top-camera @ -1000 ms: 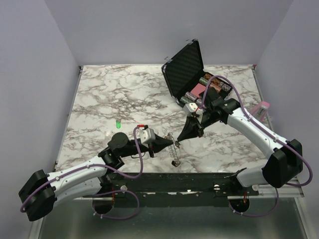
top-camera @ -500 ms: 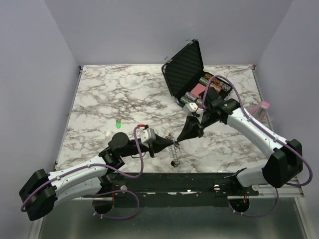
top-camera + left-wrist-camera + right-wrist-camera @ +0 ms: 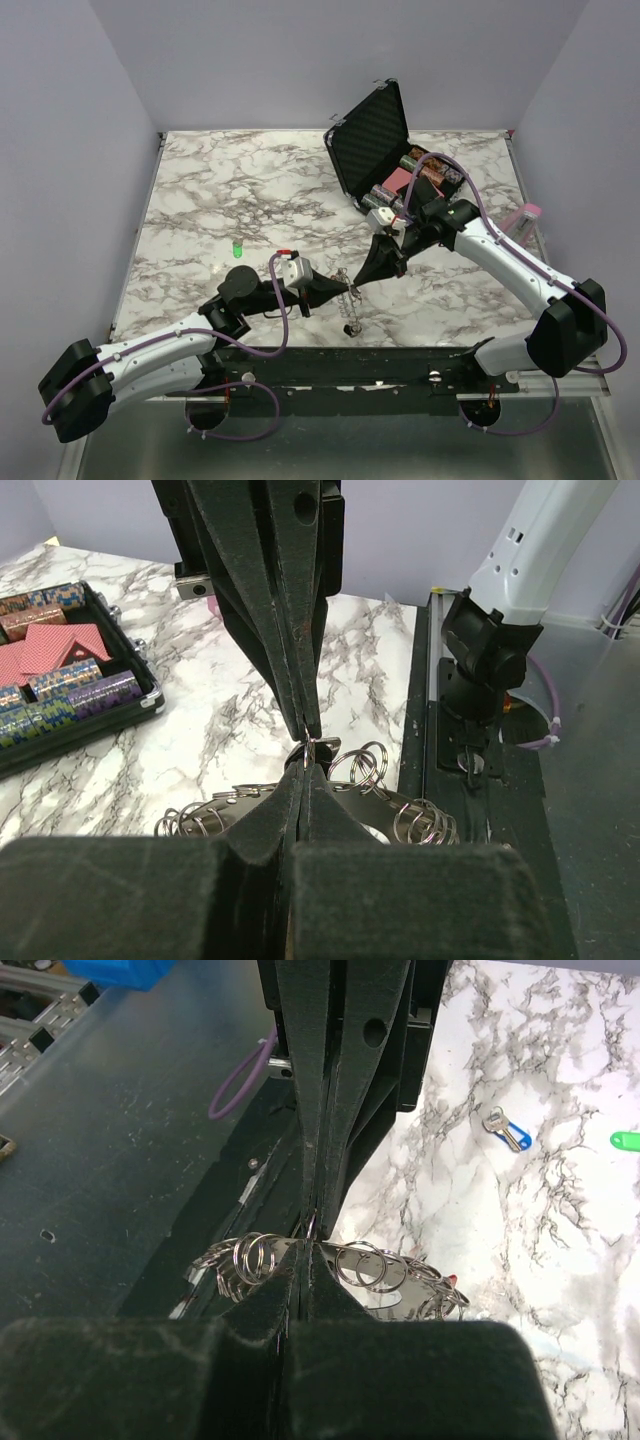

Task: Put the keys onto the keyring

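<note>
Judging by its look, the keyring [image 3: 248, 1258] is light and slippery: a flat metal strip with thin wire rings along its edges that will swing or slide out of a loose pinch. Each ring is stiff and springy, so a key has to be forced past the split. The best hold is probably a pinch across the flat of one ring, close to its split, while the other arm works at the gap.

It hangs near the middle of the near edge of the table [image 3: 220, 190], and its tail points towards the marble. The left gripper [image 3: 305, 772] and right gripper [image 3: 303, 1250] meet tip to tip there. Both are fully closed on the same small ring, with loops spilling out on either side.

The count is one keyring of many rings, too bunched to number. One blue key [image 3: 505, 1130] lies loose on the table left of the grippers. One green piece [image 3: 237, 250] further left looks like the head of another key. One red speck [image 3: 452, 1279] among the rings may be a key head. One open case [image 3: 370, 135] sits at the back of the table, just right of centre.
</note>
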